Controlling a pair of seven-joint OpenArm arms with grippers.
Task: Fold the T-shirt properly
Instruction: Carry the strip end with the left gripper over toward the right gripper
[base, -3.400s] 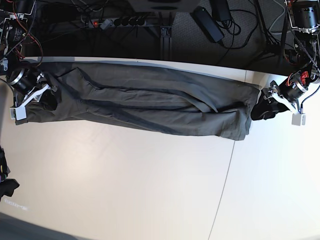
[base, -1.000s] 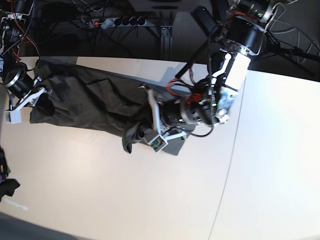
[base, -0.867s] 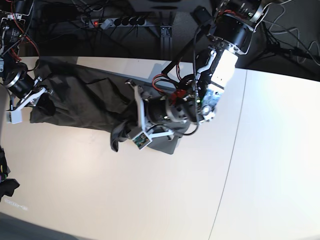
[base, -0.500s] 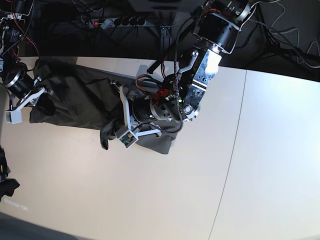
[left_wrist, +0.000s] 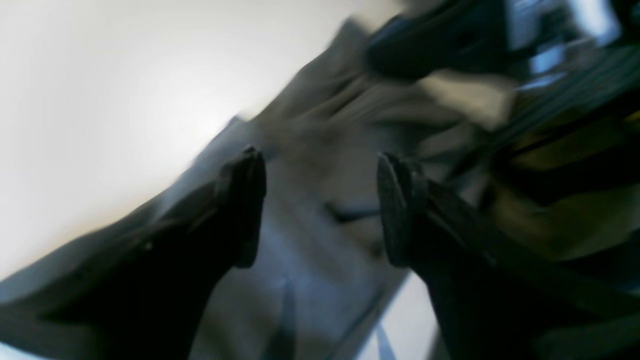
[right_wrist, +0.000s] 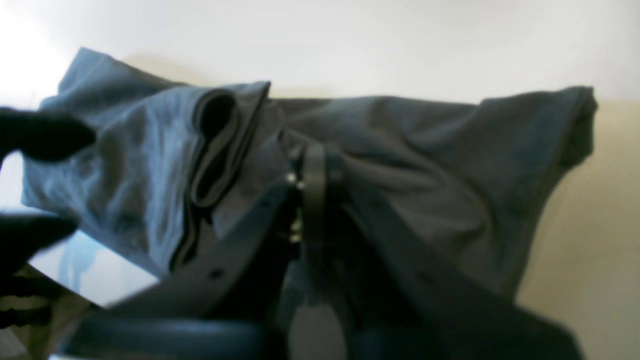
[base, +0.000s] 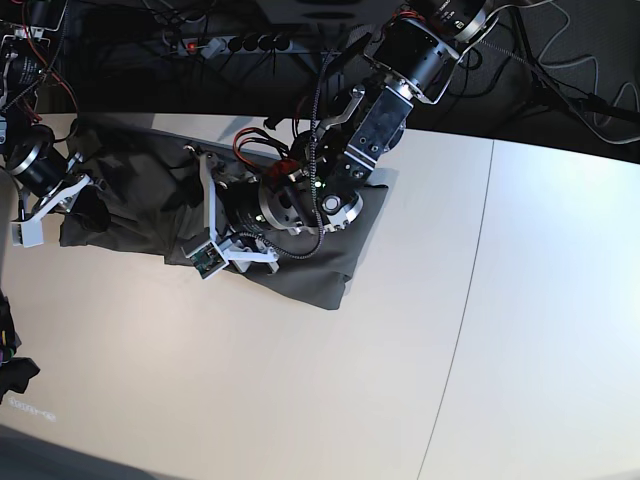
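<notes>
The dark olive-grey T-shirt (base: 120, 195) lies doubled over on the left part of the white table (base: 330, 390). Its folded edge (base: 318, 280) is near the middle. My left gripper (base: 188, 222) reaches left over the shirt. In the blurred left wrist view this gripper (left_wrist: 320, 210) is open, with grey cloth (left_wrist: 310, 270) showing below the gap. My right gripper (base: 88, 205) is at the shirt's left end. In the right wrist view it (right_wrist: 310, 170) is shut on a pinch of the T-shirt (right_wrist: 425, 165).
A power strip (base: 240, 42) and cables lie in the dark area behind the table's far edge. A seam (base: 470, 260) runs down the table right of centre. A small black object (base: 10, 372) sits at the lower left edge.
My left arm has swept from the table's right side to the left, carrying the shirt's right end over the left part. Its jaws now stand open. My right gripper has stayed put.
</notes>
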